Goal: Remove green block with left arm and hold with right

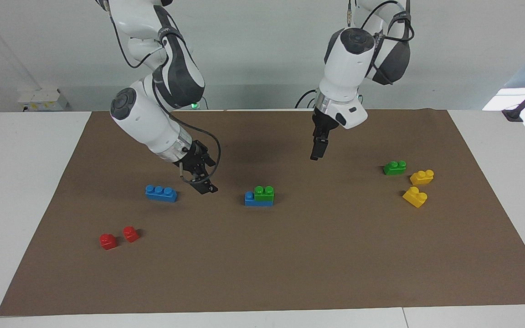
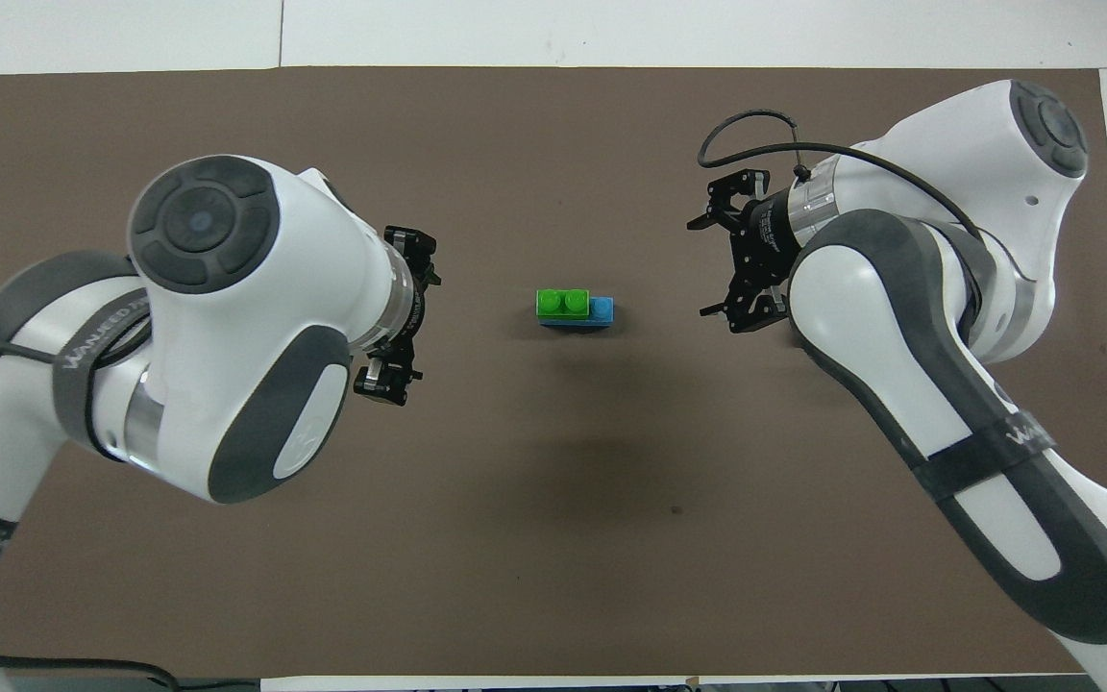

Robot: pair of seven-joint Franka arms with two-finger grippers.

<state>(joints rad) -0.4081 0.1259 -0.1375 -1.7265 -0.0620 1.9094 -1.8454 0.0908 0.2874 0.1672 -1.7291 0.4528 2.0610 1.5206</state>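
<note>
Facing view, from the jaws outward: no telling whether open or closed on either arm, only that nothing is held. Right gripper (image 1: 205, 186) tilted and well above the brown paper mat (image 1: 290, 264), between a loose blue three-stud plastic brick (image 1: 161, 193) and the stack. Left gripper (image 1: 316, 155) pointing straight down over bare mat, a little toward the left arm's end from the stack. At mid-mat, the small bright green two-stud plastic block (image 1: 264, 193), pressed onto a blue three-stud plastic brick (image 1: 252, 200) at the end toward the left arm, leaving one blue stud bare toward the right arm. Judged light, rigid and smooth-sided, held on by stud friction alone; likely to drag the base up unless that is pinned. Best taken across the green block's two long flat sides, above the seam, then lifted straight or peeled; base clamped low on its bare end. Toward the left arm's end, well apart: an identical loose green brick (image 1: 394, 167) and two yellow bricks (image 1: 422, 176). Toward the right arm's end: two small red bricks (image 1: 108, 241).
</note>
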